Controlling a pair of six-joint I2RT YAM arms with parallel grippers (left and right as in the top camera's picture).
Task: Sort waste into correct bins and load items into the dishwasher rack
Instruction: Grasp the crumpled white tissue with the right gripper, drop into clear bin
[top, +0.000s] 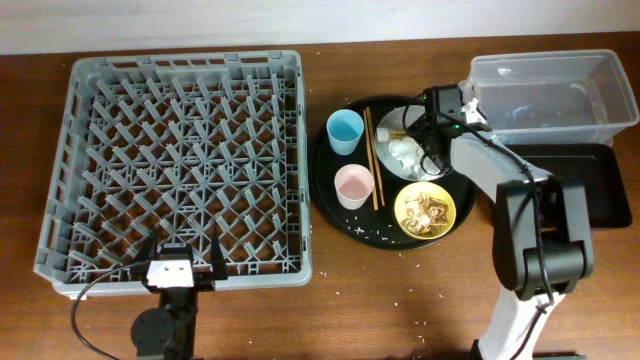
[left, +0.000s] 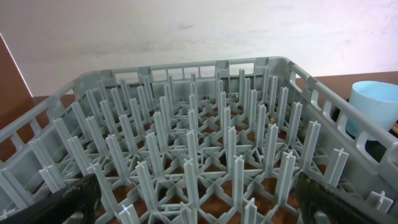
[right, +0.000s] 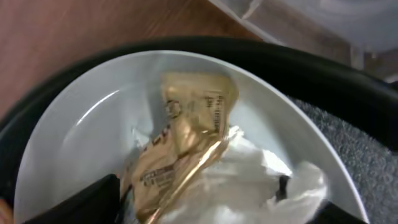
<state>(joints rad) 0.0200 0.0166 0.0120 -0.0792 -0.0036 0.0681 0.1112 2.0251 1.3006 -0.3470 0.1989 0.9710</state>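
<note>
The grey dishwasher rack (top: 180, 165) fills the left side and the left wrist view (left: 199, 124). My left gripper (top: 182, 262) (left: 202, 210) is open and empty at the rack's front edge. My right gripper (top: 415, 128) (right: 217, 211) is open just above the white plate (top: 384, 122) (right: 81, 124), its fingers on either side of a brownish wrapper (right: 186, 130) and a crumpled white napkin (top: 405, 153) (right: 255, 186). The yellow bowl (top: 424, 210) holds food scraps. The blue cup (top: 345, 131) (left: 376, 109), pink cup (top: 353, 185) and chopsticks (top: 371, 158) sit on the round tray.
The large round black tray (top: 335, 215) carries the dishes, with white crumbs on it and on the table in front. The clear plastic tub (top: 550, 95) stands at the back right. The flat black tray (top: 595, 190) lies in front of it, beside my right arm.
</note>
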